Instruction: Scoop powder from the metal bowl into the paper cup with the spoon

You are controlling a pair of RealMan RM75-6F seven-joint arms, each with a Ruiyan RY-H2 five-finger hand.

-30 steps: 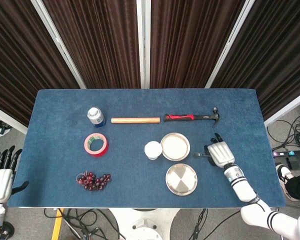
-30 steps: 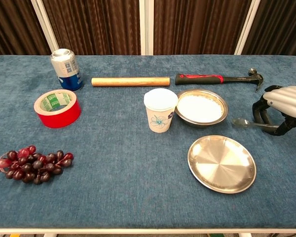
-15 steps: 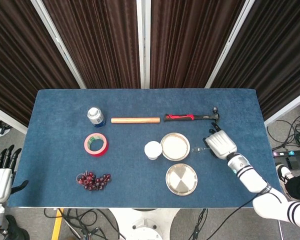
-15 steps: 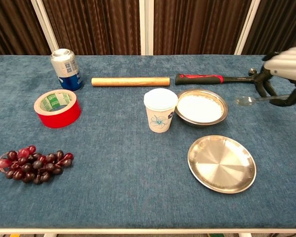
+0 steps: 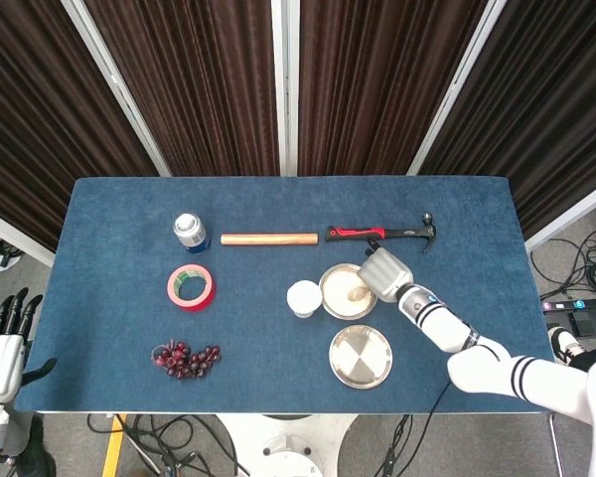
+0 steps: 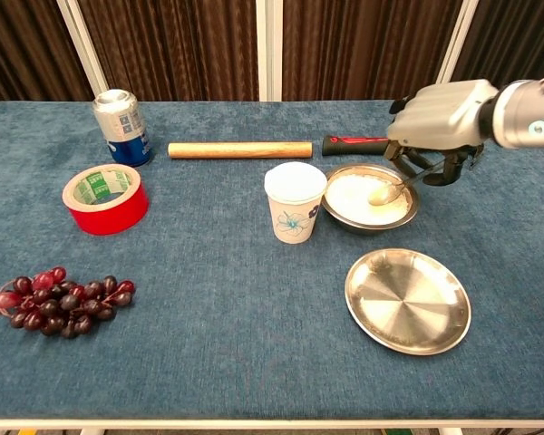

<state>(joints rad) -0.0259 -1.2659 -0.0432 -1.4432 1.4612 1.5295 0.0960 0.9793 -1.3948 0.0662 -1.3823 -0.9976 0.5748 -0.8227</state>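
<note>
The metal bowl point(image 6: 408, 211) point(image 5: 330, 295) holds white powder and sits right of the white paper cup point(image 6: 295, 201) point(image 5: 304, 298). My right hand point(image 6: 442, 122) point(image 5: 385, 274) hovers over the bowl's right rim and grips a metal spoon point(image 6: 387, 190). The spoon's tip dips into the powder. My left hand point(image 5: 2, 348) hangs open beyond the table's left edge, holding nothing.
An empty metal plate point(image 6: 407, 300) lies in front of the bowl. A hammer point(image 6: 354, 143) and a wooden rod point(image 6: 240, 149) lie behind. A can point(image 6: 121, 127), red tape roll point(image 6: 105, 198) and grapes point(image 6: 59, 300) occupy the left side.
My right hand has swung left with the spoon from the table's right side to over the bowl, and the spoon tip now sits in the powder. The left hand is still.
</note>
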